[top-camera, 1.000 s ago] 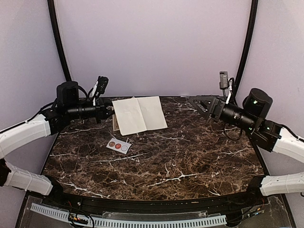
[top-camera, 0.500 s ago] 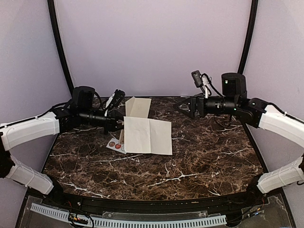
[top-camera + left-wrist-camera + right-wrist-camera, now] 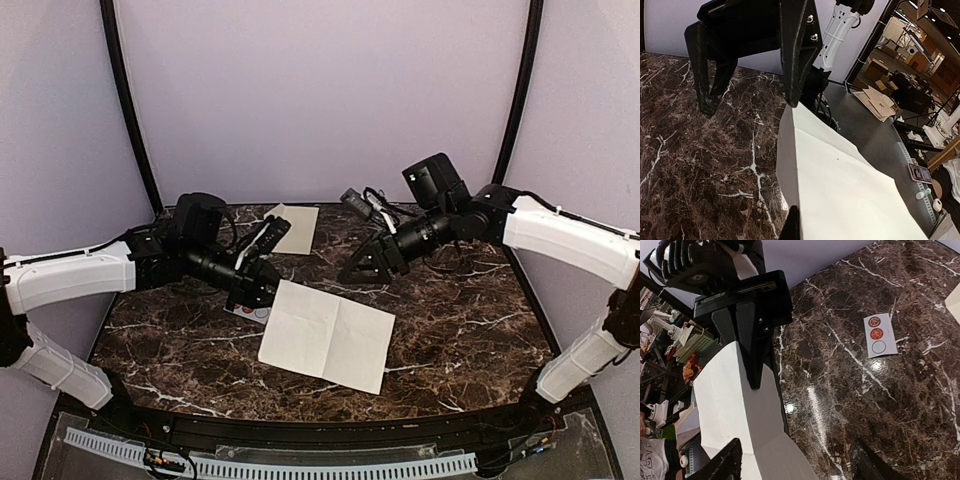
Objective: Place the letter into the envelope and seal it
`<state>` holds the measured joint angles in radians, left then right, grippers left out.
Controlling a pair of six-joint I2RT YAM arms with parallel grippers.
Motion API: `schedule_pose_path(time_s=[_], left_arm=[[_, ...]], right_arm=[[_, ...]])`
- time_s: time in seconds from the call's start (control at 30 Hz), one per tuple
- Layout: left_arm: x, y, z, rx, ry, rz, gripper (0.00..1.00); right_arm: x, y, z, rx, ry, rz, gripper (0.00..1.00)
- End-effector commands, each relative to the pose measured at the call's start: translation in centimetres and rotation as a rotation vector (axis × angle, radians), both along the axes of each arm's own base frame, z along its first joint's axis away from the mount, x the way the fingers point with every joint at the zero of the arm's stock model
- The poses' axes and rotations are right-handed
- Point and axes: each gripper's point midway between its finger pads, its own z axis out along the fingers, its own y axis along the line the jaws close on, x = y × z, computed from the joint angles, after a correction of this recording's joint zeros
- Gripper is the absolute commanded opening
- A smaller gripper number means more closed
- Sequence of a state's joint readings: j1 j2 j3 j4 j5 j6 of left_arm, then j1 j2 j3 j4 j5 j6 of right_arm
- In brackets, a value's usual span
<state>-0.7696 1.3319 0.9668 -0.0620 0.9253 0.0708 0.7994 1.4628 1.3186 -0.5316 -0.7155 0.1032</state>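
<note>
Envelope flat at table back; left hand clamps letter corner, arm raised; right hand wide, angled down.

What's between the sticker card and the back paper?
Between sticker card and back paper: bare marble table in the right wrist view; from the top, the left gripper, gripping a white sheet, hangs over it.

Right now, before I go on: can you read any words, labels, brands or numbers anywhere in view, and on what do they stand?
No text can be read in any view.
Sticker sheet: two red round seals and one pale circle; any design on them is too small to read.
White sheet: the face that shows is blank.
Paper at the far edge: no print can be made out.
Clutter beyond the table: too blurred to read.
</note>
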Motion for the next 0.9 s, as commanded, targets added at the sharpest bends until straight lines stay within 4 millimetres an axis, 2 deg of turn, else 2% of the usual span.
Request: schedule_pose_path(time_s=[0.0, 0.13, 0.37, 0.57, 0.87], left_arm=[[-1.2, -0.2, 1.8, -0.042, 0.01, -0.063, 0.0], [-1.3, -0.2, 1.9, -0.044, 0.011, -0.066, 0.0], [-1.5, -0.3, 1.9, -0.048, 0.031, -0.085, 0.0], [-1.6, -0.3, 1.8, -0.047, 0.035, -0.089, 0.0], [-1.6, -0.4, 1.8, -0.047, 0.037, -0.09, 0.0]], right_arm=[[-3.5, 0.8, 0.5, 0.014, 0.072, 0.143, 0.65], [-5.2, 1.2, 0.6, 0.03, 0.108, 0.198, 0.56], [-6.8, 2.1, 0.1, 0.02, 0.136, 0.246, 0.45], [-7.2, 2.7, -0.8, -0.002, 0.145, 0.261, 0.34], [-7.3, 2.6, -1.3, -0.028, 0.148, 0.266, 0.16]])
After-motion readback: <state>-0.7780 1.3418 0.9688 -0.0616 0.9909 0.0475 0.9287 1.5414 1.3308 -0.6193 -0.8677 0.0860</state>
